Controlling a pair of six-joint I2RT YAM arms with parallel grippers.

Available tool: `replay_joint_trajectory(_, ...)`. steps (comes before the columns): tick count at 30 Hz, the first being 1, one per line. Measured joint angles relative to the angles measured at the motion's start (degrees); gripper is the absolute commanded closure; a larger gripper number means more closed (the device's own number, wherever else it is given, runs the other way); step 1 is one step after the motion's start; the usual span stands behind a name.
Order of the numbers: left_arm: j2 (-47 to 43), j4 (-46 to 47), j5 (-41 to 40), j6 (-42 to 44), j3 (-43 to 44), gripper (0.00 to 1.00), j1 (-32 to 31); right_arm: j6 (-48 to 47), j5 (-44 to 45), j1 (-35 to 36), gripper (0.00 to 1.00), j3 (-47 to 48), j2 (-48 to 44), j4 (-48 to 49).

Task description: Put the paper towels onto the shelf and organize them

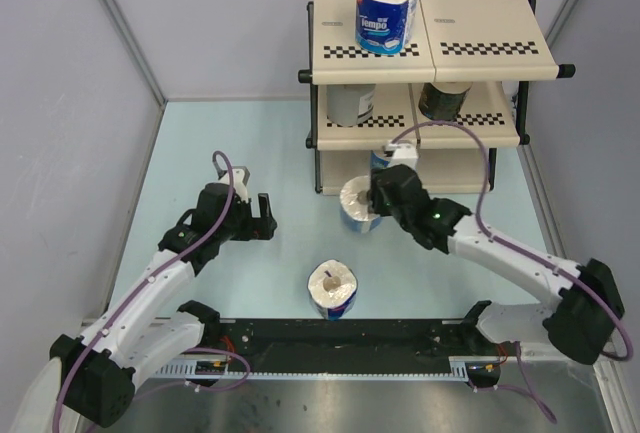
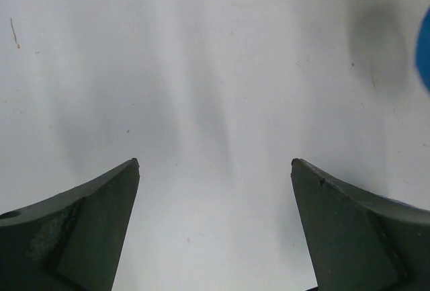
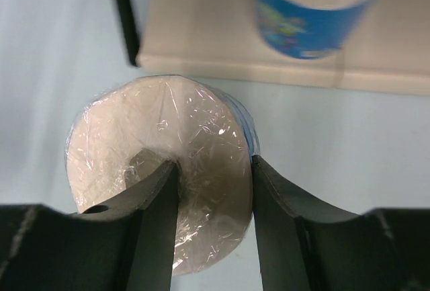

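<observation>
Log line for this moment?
left gripper: open, empty | right gripper: shut on wrapped roll by shelf | loose roll on table

Shelf [image 1: 480, 13]: beige panels, black-and-white checkered front strips and black frame were noted. Top roll [image 1: 386, 13]: white, blue printed wrapper. Middle tier: grey roll [image 1: 345, 101], dark roll [image 1: 443, 99]. Clamped roll [image 3: 154, 123]: white under glossy clear film, blue-edged. Table [image 1: 230, 143] was recorded as pale blue.

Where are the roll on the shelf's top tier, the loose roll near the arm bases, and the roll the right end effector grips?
top-tier roll [image 1: 385, 17], top external view, blue wrapper side.
loose roll [image 1: 333, 288], top external view, white top end.
gripped roll [image 3: 195, 133], right wrist view, plastic-covered flat end.
</observation>
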Motion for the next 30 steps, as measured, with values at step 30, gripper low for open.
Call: replay_joint_trajectory(30, 0.02, 0.00, 0.22, -0.04, -0.02, 0.00, -0.46, 10.21, -0.52, -38.05, 0.91, -15.76, -6.56, 18.10)
